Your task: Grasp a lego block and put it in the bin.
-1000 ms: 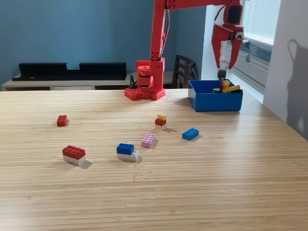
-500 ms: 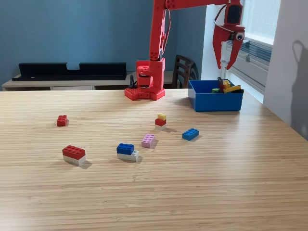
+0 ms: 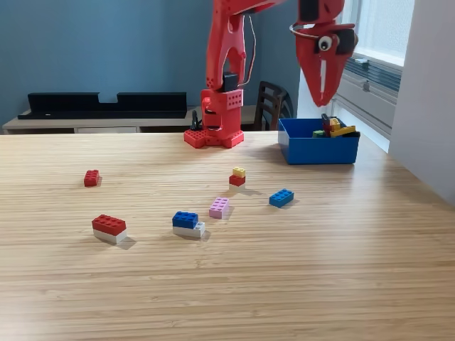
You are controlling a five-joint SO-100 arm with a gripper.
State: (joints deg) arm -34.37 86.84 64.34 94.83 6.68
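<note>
Jaws (image 3: pixel 323 98) have swung clear of bin (image 3: pixel 318 151), empty.

Single low exterior view, across table (image 3: pixel 234 284), facing arm base (image 3: pixel 213 121)

1. The gripper (image 3: pixel 321 96) has lifted clear of the bin (image 3: pixel 318 150) and swung toward nine o'clock in the exterior view.
2. Its jaws, parted earlier, now look closed and empty.
</note>
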